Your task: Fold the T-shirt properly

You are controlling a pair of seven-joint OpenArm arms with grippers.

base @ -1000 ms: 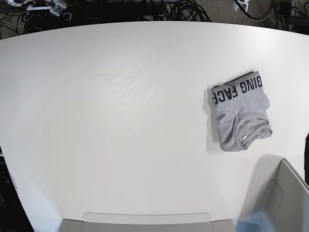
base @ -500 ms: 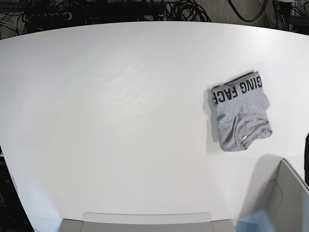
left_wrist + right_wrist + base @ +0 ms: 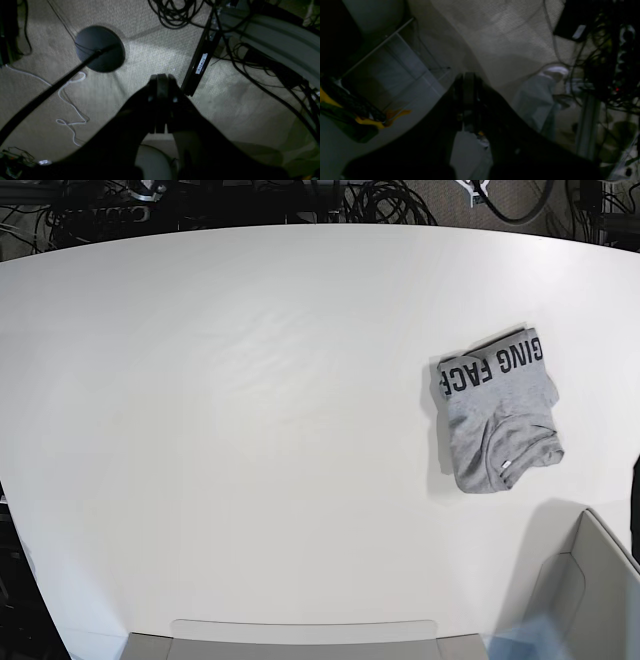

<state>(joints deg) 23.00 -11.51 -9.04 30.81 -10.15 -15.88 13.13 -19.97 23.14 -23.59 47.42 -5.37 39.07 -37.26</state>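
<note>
The T-shirt (image 3: 497,413) lies on the white table (image 3: 250,430) at centre right of the base view, already reduced to a compact grey bundle. A band of black lettering runs across its upper edge, and the collar with its small label shows at the lower end. The bundle sits slightly askew and its lower edge is rounded rather than square, so I judge the fold done but not crisp. Nothing touches it, and no arm reaches over the table. A grey bin (image 3: 590,590) fills the lower right corner, well apart from the shirt. Both wrist cameras look off the table, toward the floor. The left wrist view shows the left gripper (image 3: 161,82) as a dark silhouette above carpet, with a round stand base (image 3: 100,48) at upper left and cables (image 3: 175,12) along the top; its fingers meet at the tip, clenched on nothing. The right wrist view shows the right gripper (image 3: 467,80) likewise dark, fingers pressed together and empty, over floor and a wire frame (image 3: 402,62) at left. Judgement: both arms are clear of the work but still moving, which fits a task at or very near its end. The shirt rests where it was released, toward the right edge, probably so it stays within easy reach.
</note>
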